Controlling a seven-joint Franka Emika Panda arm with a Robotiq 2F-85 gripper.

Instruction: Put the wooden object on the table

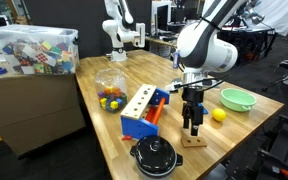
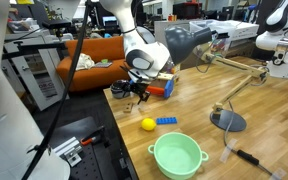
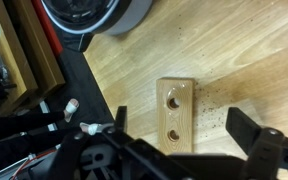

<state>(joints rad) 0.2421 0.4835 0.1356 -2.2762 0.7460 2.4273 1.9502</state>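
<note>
The wooden object (image 3: pixel 175 112) is a small flat brown block with two dark holes. It lies flat on the light wooden table (image 3: pixel 249 55). In an exterior view it lies on the table (image 1: pixel 246 128) near the front edge, as a small block (image 1: pixel 194 141). My gripper (image 3: pixel 182 128) hangs just above the block with its black fingers spread on either side, open and holding nothing. The gripper (image 1: pixel 192 124) (image 2: pixel 134 93) points down at a slant.
A blue-and-orange toy box (image 1: pixel 144 110) stands beside the gripper, and a black round pot (image 1: pixel 154 156) sits near the front edge. A yellow ball (image 1: pixel 219 115) and a green bowl (image 1: pixel 237 98) lie beyond. A jar of coloured pieces (image 1: pixel 110 92) and a cardboard box (image 1: pixel 29 100) are nearby.
</note>
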